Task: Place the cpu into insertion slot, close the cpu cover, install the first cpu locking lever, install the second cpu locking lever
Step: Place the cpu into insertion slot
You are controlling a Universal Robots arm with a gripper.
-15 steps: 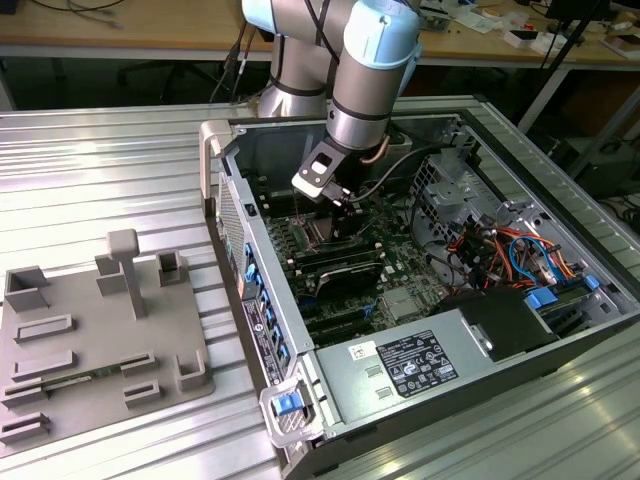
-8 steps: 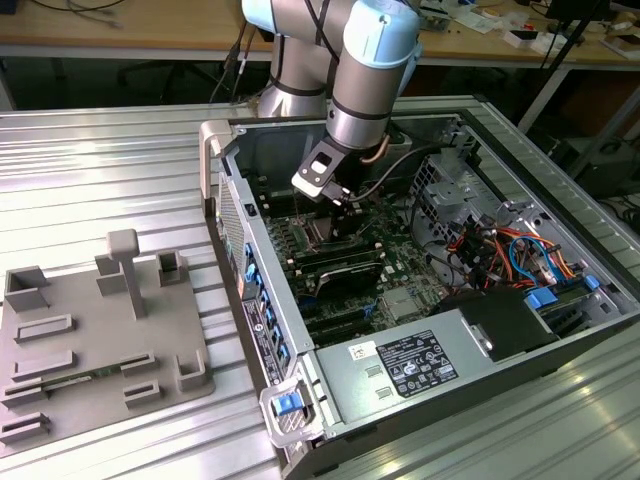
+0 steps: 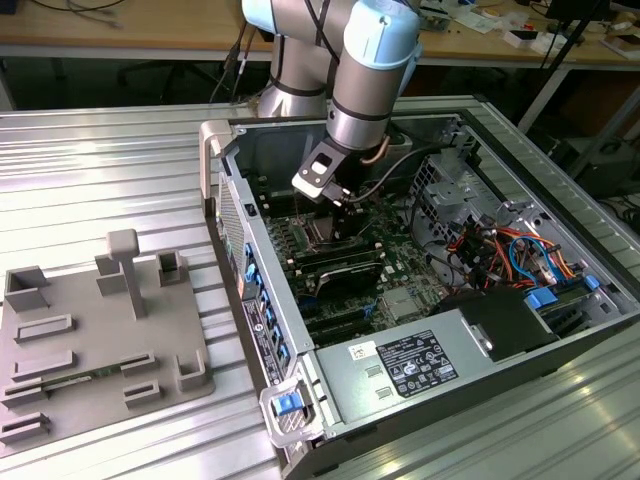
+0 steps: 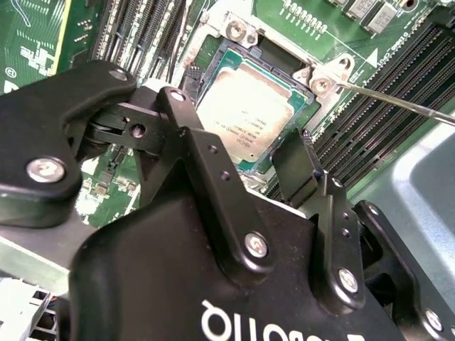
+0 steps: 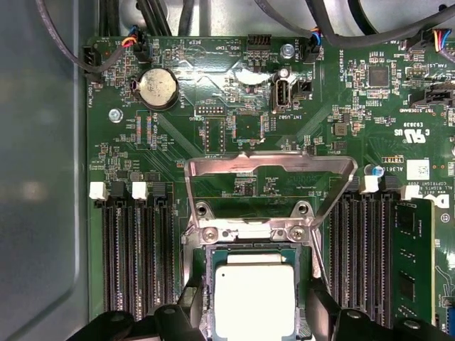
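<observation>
Second wrist view: the gripper [image 4: 234, 135] hangs low over the motherboard [image 4: 35, 42], its 2 fingers [image 4: 293, 163] spread apart, 1 on each side of the cpu [image 4: 249, 106]. The cpu lies flat in the insertion slot [image 4: 207, 71]. In the first wrist view the cpu cover [image 5: 270, 165] stands flipped back on its hinge, between 2 banks of memory slots [image 5: 135, 256]. In the exterior view the arm [image 3: 370, 70] reaches into an open computer case [image 3: 235, 215].

Exterior view overlooks case [image 3: 252, 300]; wrist views share cpu [image 4: 249, 106] [image 5: 254, 298].
</observation>
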